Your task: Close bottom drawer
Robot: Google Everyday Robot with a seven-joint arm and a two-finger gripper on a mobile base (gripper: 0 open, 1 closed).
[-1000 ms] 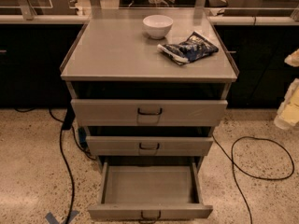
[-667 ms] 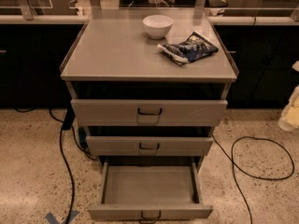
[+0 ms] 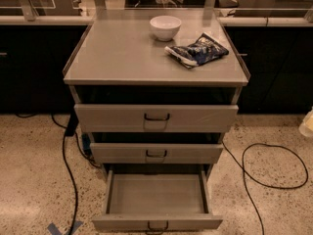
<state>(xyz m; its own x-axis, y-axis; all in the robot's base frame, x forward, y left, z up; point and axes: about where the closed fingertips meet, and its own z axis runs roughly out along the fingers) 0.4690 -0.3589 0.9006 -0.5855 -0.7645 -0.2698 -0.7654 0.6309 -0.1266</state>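
The bottom drawer [image 3: 156, 196] of the grey-beige cabinet stands pulled far out toward the camera. Its shallow tray is empty. Its low front panel carries a small dark loop handle [image 3: 157, 226] at the bottom edge of the view. Only a pale sliver of my gripper [image 3: 307, 123] shows, at the far right edge. It hangs a little above the height of the cabinet top, well to the right of the cabinet, and touches nothing.
The top drawer [image 3: 156, 117] and middle drawer [image 3: 156, 153] sit slightly out. A white bowl [image 3: 165, 27] and a blue snack bag [image 3: 197, 50] lie on the cabinet top. Black cables run over the speckled floor at left [image 3: 66, 165] and loop at right [image 3: 274, 166]. Dark counters stand behind.
The pale gripper at the right edge has slid further right, so less of it shows. The drawers, bowl and bag have not moved.
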